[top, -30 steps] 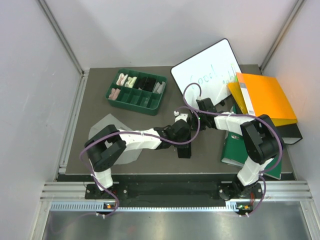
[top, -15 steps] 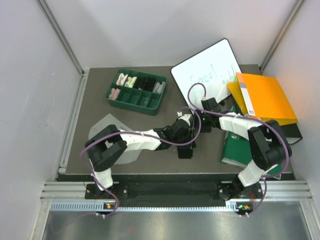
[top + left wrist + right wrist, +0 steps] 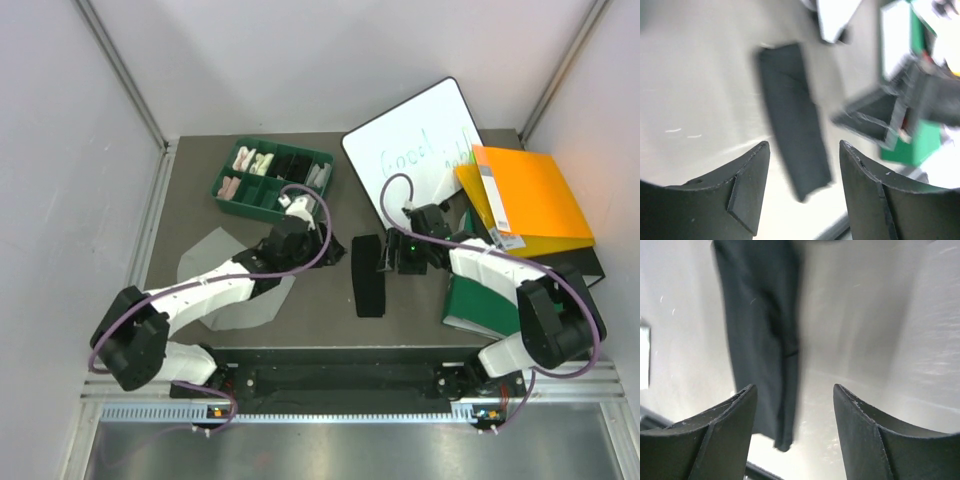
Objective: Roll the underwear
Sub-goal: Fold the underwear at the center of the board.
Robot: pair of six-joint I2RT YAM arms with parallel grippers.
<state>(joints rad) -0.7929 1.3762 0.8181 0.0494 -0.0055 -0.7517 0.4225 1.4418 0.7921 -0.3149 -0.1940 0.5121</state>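
Left gripper point(image 3: 802, 150) had swung off toward 10 o'clock, spread and empty, probably clearing room. Right gripper point(image 3: 795, 390), also spread, hovered at 3 o'clock of the black briefs point(image 3: 368, 275), which lay folded into a strip for rolling.

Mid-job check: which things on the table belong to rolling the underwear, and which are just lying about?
For the job:
black briefs, folded into a long strip
grey briefs, spread flat

Lying about:
green tray of cloth rolls
whiteboard
orange folder
green binder
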